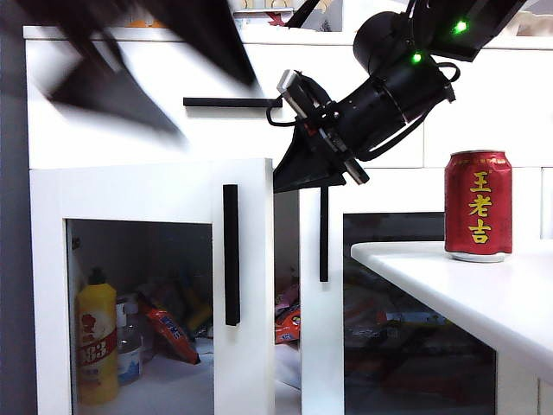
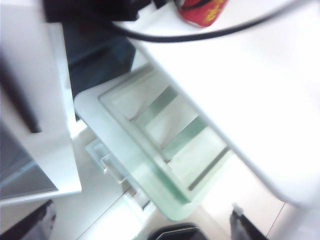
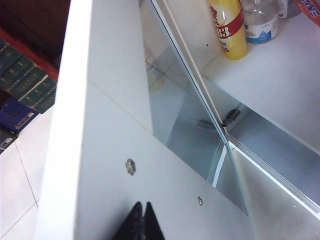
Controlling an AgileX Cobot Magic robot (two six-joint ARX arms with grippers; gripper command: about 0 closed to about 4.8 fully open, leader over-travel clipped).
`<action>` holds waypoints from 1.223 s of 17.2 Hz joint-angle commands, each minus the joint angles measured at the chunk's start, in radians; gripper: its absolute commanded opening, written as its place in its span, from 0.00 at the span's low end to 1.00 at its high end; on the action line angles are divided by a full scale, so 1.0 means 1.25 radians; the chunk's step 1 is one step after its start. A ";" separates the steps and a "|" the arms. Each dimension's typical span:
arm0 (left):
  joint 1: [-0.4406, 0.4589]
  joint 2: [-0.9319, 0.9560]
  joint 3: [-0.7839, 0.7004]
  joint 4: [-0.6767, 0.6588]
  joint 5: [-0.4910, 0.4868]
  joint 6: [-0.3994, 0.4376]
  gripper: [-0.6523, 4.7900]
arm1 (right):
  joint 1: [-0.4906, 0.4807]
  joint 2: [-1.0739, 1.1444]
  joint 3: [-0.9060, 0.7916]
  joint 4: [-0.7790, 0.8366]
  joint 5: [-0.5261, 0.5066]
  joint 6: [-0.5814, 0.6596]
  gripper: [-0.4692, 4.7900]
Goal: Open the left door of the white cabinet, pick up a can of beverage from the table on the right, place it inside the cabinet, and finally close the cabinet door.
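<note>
Red metal beverage can (image 1: 478, 205), light, rigid, slick, suits a mid-body grasp; right gripper (image 3: 143, 220) is closed and empty, left gripper is open and empty.

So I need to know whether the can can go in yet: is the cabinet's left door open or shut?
Open. The left door stands swung out, a gap beside its handle edge showing items inside; the right gripper, shut, is against its inner face.

red can of beverage (image 1: 478, 206) upright on table (image 1: 484, 294) – left door (image 1: 151, 285) ajar
</note>
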 commanded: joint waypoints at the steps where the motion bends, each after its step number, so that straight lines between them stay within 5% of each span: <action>1: -0.034 -0.166 0.002 -0.120 -0.119 -0.031 1.00 | 0.056 0.006 0.002 0.027 -0.042 0.016 0.09; 5: -0.034 -0.354 0.003 -0.327 -0.154 -0.045 1.00 | 0.201 0.033 0.002 0.104 -0.023 0.106 0.09; 14: -0.034 -0.641 0.027 -0.509 -0.155 -0.082 1.00 | 0.480 0.036 0.002 0.259 0.030 0.167 0.09; 17: -0.034 -0.645 0.071 -0.512 -0.155 -0.070 1.00 | 0.472 0.036 0.002 0.242 0.082 0.164 0.09; 20: -0.034 -0.645 0.081 -0.487 -0.154 -0.060 1.00 | 0.379 -0.016 0.002 0.226 0.087 0.163 0.09; 21: -0.034 -0.643 0.078 -0.449 -0.154 -0.060 1.00 | 0.312 -0.094 0.002 0.196 0.148 0.149 0.09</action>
